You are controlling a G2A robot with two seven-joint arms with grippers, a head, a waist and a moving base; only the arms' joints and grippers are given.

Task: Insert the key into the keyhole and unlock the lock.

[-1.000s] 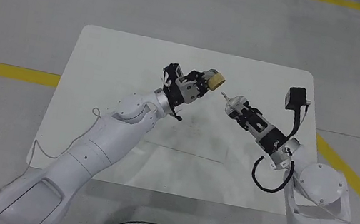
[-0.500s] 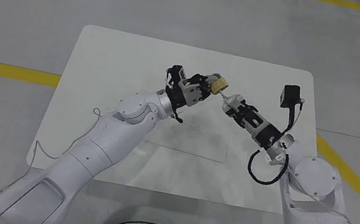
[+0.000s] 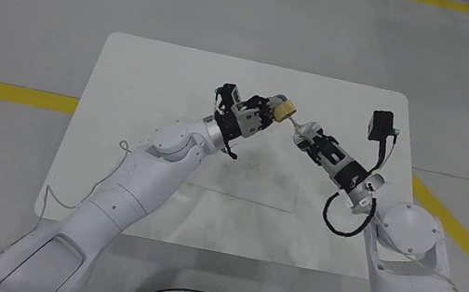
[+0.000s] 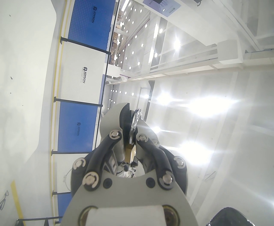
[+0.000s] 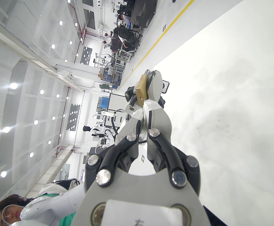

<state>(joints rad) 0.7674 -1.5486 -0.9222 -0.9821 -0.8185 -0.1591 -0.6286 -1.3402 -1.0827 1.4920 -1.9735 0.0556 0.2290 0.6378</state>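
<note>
Probably rigid, slippery: clamps lock (image 3: pixel 286 110) in left gripper (image 3: pixel 271 111), pinches key (image 3: pixel 295 127) by its head in right gripper (image 3: pixel 303 134).

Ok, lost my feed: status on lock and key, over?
Left gripper shut on lock. Right gripper shut on key, tip at the keyhole end, depth unclear. Nothing in the way.
</note>
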